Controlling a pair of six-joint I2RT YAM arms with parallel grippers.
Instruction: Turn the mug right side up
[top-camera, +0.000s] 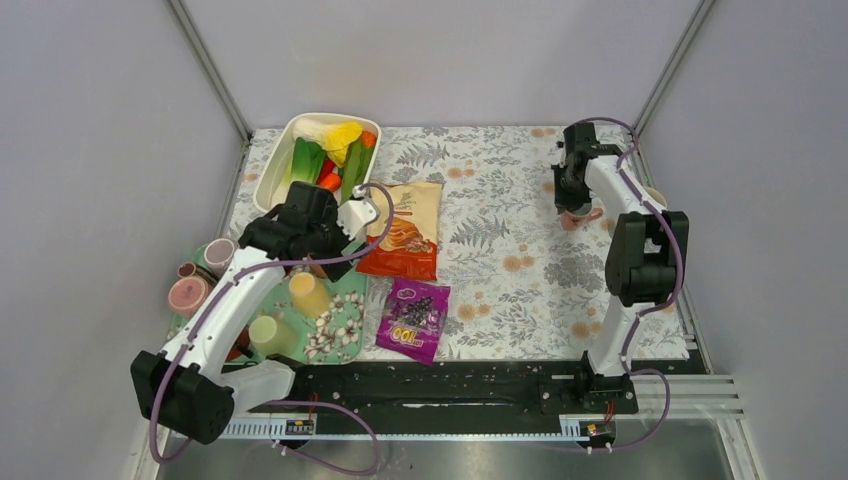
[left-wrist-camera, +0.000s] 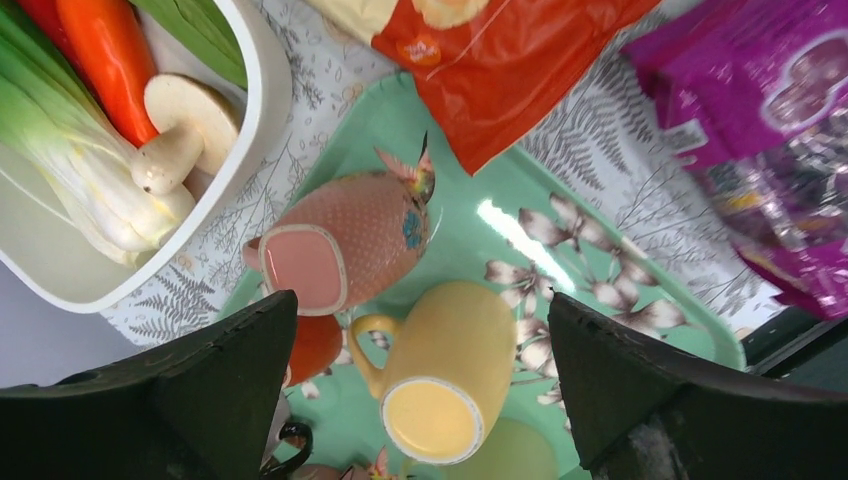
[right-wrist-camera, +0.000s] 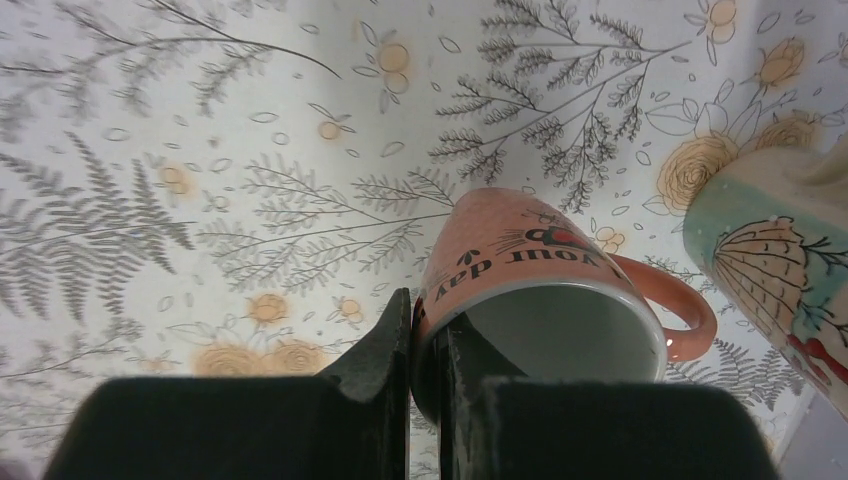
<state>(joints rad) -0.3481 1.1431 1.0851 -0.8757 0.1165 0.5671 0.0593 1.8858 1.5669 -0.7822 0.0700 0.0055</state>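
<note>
The bench (top-camera: 500, 260) wears a flat cloth printed with ferns and flowers. At far left sits a rounded white tub (top-camera: 272, 175) of vegetables. Near it a glossy green tray (left-wrist-camera: 470, 235) holds a dotted pink jug (left-wrist-camera: 360, 240) and a smooth yellow cup (left-wrist-camera: 450, 370). The left gripper (left-wrist-camera: 420, 310) hangs above them, jaws wide. At far right, the right gripper (right-wrist-camera: 424, 335) pinches the glazed pink mug (right-wrist-camera: 520, 250) by its rim, one jaw inside, its mouth facing the wrist camera.
</note>
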